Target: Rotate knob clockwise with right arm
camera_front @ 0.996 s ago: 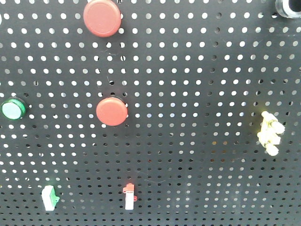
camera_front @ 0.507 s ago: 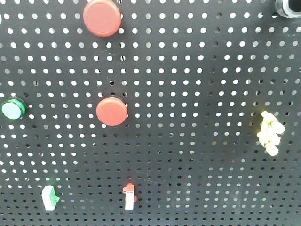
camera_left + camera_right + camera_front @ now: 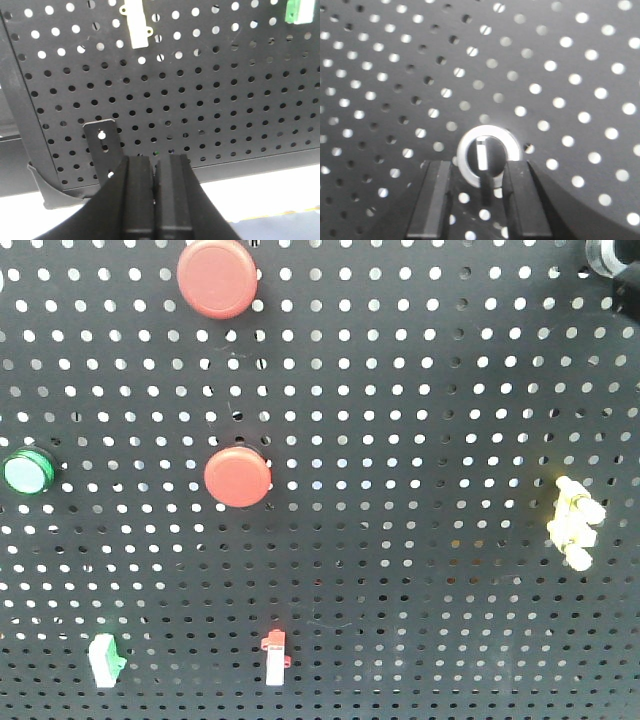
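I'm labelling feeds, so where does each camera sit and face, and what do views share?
Front-facing: outside, square-on to the black perforated panel; no arm clearly seen.
Left wrist: low, looking up the panel; shut left gripper in foreground.
Right wrist: close on the small black silver-ringed knob, open right gripper straddling it.
Shared: that knob sits in front view's top-right corner.

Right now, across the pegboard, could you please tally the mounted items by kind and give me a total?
Red round buttons: 2
Green round button: 1
Small white switches: 2
Yellow part: 1
Knob: 1
Total: 7
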